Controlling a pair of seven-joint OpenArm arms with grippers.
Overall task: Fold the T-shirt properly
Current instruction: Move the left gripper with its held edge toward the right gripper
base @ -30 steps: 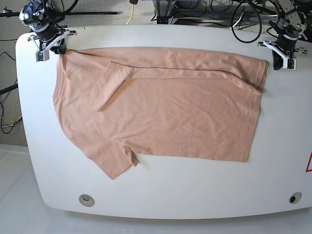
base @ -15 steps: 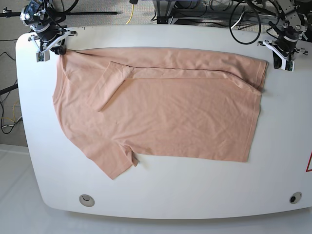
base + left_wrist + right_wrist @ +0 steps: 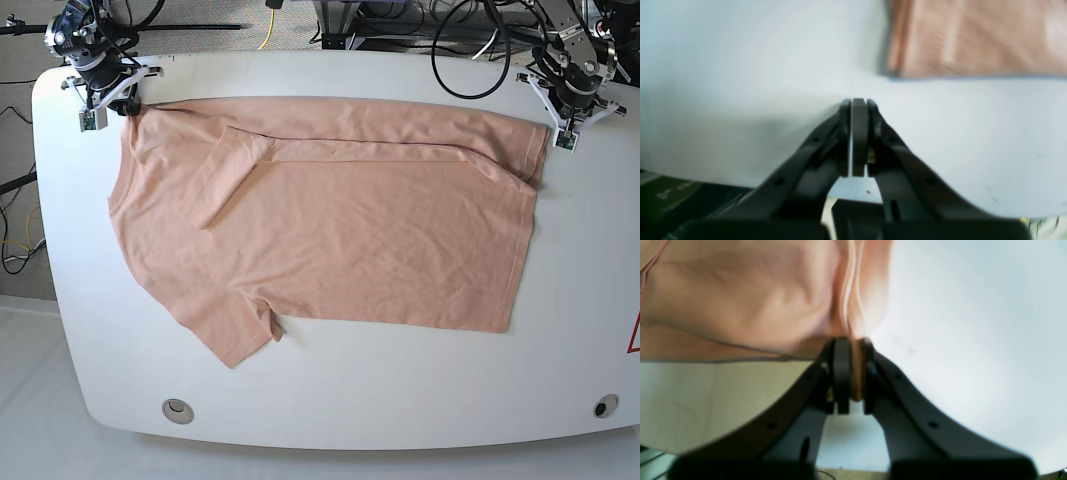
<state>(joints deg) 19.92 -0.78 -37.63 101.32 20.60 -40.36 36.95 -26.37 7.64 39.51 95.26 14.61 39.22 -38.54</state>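
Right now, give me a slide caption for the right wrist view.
Right gripper shut on a bunched edge of the peach T-shirt, above the white table.

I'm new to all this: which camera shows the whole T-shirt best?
The base view: the whole T-shirt lies spread on the table. The right wrist view shows only a bunched edge pinched in the fingers; the left wrist view shows a blurred corner.
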